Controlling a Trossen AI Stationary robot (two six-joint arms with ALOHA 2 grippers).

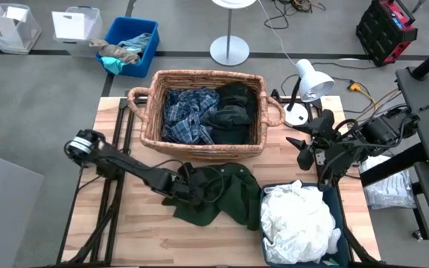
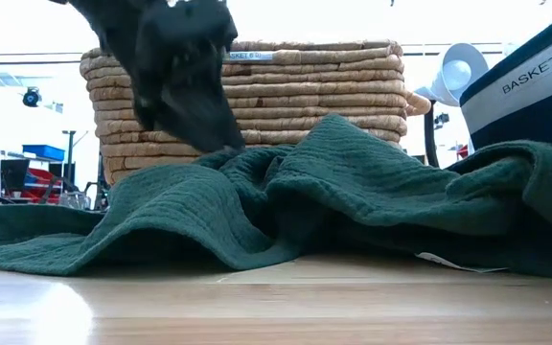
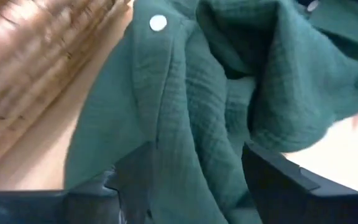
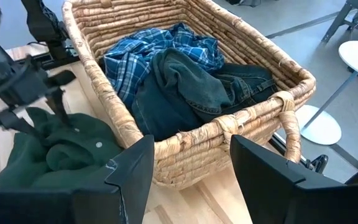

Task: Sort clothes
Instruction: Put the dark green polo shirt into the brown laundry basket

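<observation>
Plaid shirt (image 4: 151, 53) in wicker basket (image 4: 253, 124) escapes low view.

Grey floor (image 1: 43, 104), white lamp (image 1: 310, 82)

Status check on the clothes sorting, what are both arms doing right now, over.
Left pincer open, down on the dark green shirt. Right pincer open, waiting beside the wicker basket. Plaid and dark clothes in basket. Nothing in the way.

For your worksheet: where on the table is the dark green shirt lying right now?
In the high view, the dark green shirt lies crumpled on the wooden table, just in front of the wicker basket, with the left gripper on it.
</observation>
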